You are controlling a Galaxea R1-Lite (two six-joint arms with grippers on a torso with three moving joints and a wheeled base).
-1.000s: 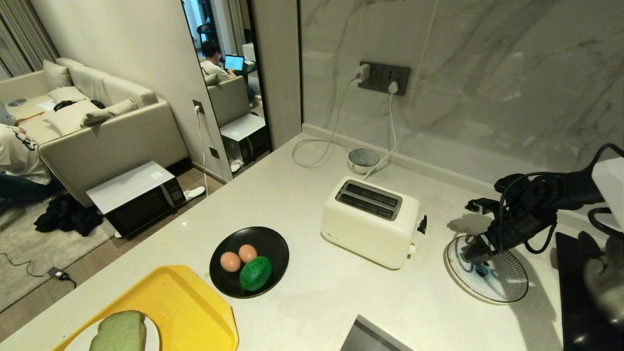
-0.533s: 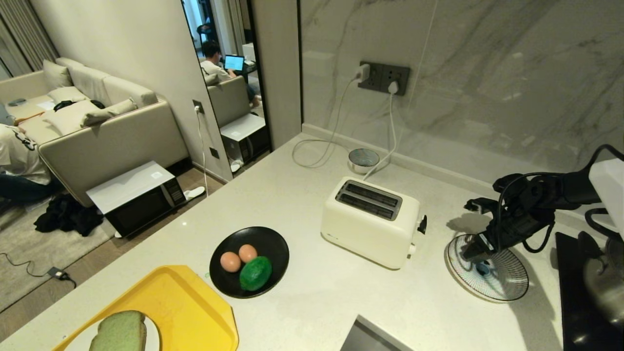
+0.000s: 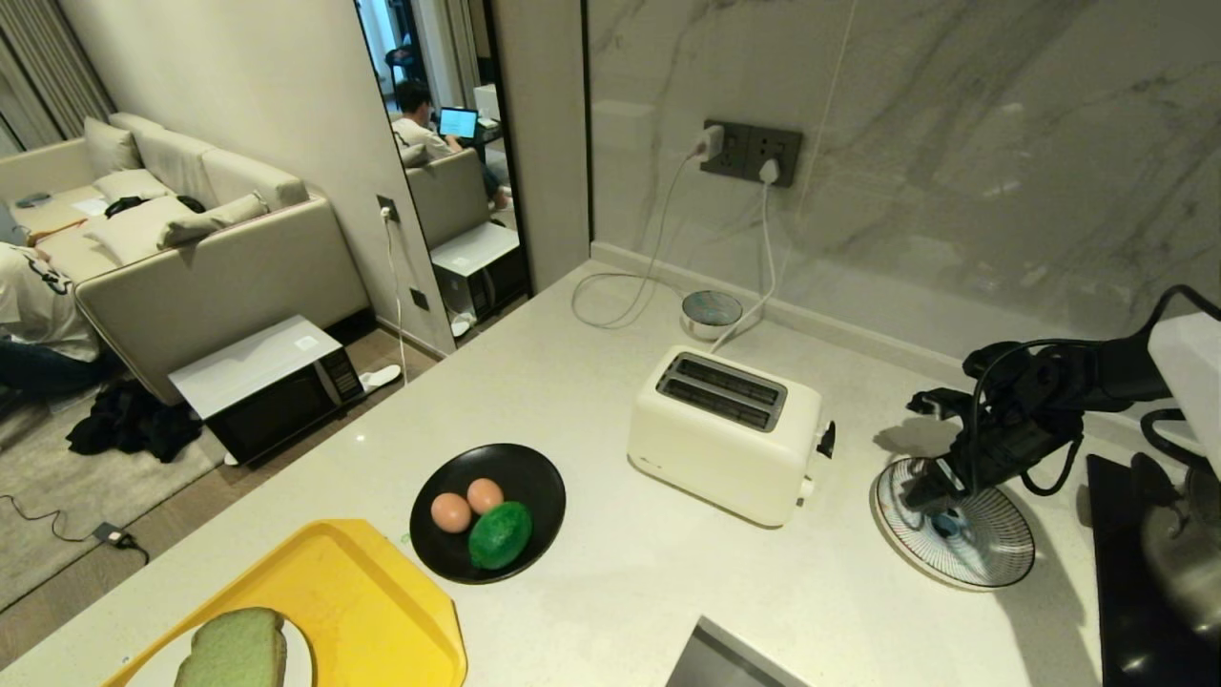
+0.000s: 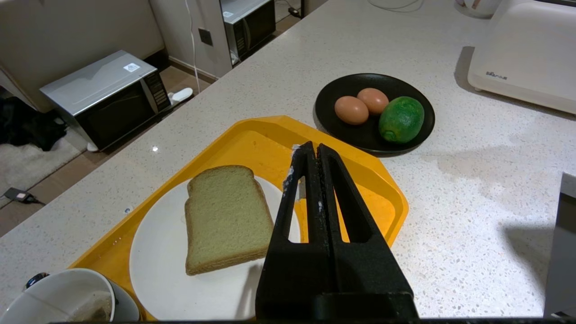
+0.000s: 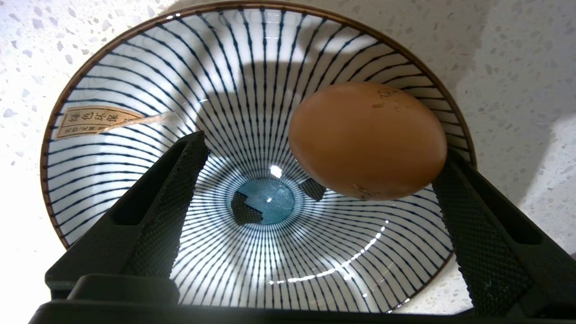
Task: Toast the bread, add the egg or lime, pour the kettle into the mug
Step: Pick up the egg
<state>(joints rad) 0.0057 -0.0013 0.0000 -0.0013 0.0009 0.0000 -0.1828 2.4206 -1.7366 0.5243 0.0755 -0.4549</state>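
My right gripper [image 3: 920,496] [image 5: 320,153] hangs open over a blue-striped bowl [image 3: 992,553] [image 5: 135,81]. An egg [image 5: 366,139] sits against one finger, far from the other; I cannot tell whether it rests on the bowl. My left gripper [image 4: 313,148] is shut and empty above the yellow tray [image 4: 252,139]. The pale green bread [image 4: 225,216] [image 3: 234,649] lies on a white plate [image 4: 166,270]. Two more eggs [image 3: 450,511] [image 3: 485,494] and the lime [image 3: 500,535] share a black plate [image 3: 534,468]. The mug [image 4: 58,301] stands on the tray. The kettle is out of view.
A cream toaster [image 3: 725,434] stands mid-counter, its cable running to the wall socket [image 3: 749,151]. A round bowl sits behind it. A grey metal vessel [image 3: 1183,553] is on a black cooktop [image 3: 1126,611] at the right. A person sits far left.
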